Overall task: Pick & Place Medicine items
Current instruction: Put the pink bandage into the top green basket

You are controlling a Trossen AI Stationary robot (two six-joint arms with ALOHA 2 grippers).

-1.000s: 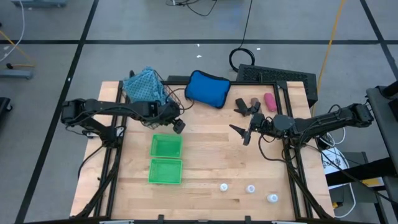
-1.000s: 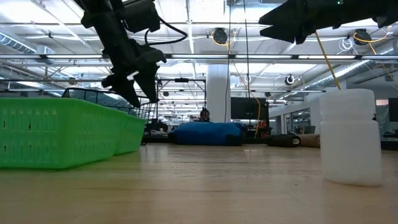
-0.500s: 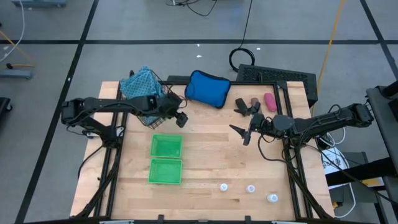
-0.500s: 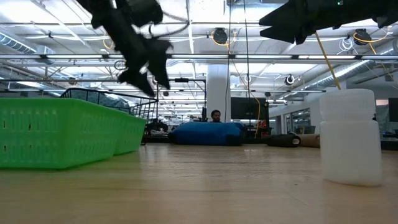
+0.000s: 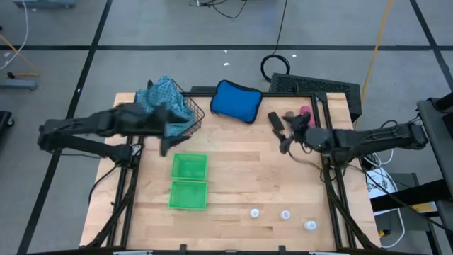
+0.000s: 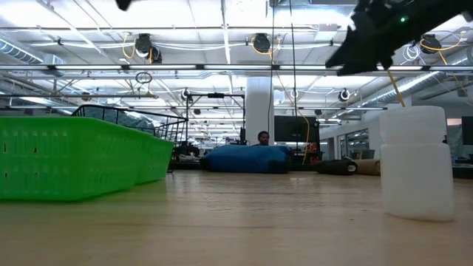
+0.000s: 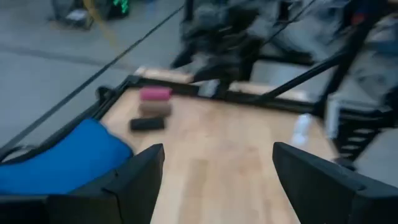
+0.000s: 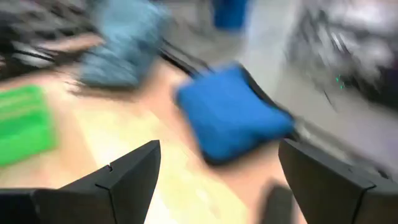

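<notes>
Wood table (image 5: 241, 184) w/ two green baskets (image 5: 189, 181) mid-left: left gripper (image 7: 214, 180) jaws spread, empty, black, brown & pink pieces (image 7: 152, 108) well ahead of them; right gripper (image 5: 287, 134) jaws spread, empty, near black piece (image 5: 274, 120); three white bottles (image 5: 284, 215) at front edge.
</notes>
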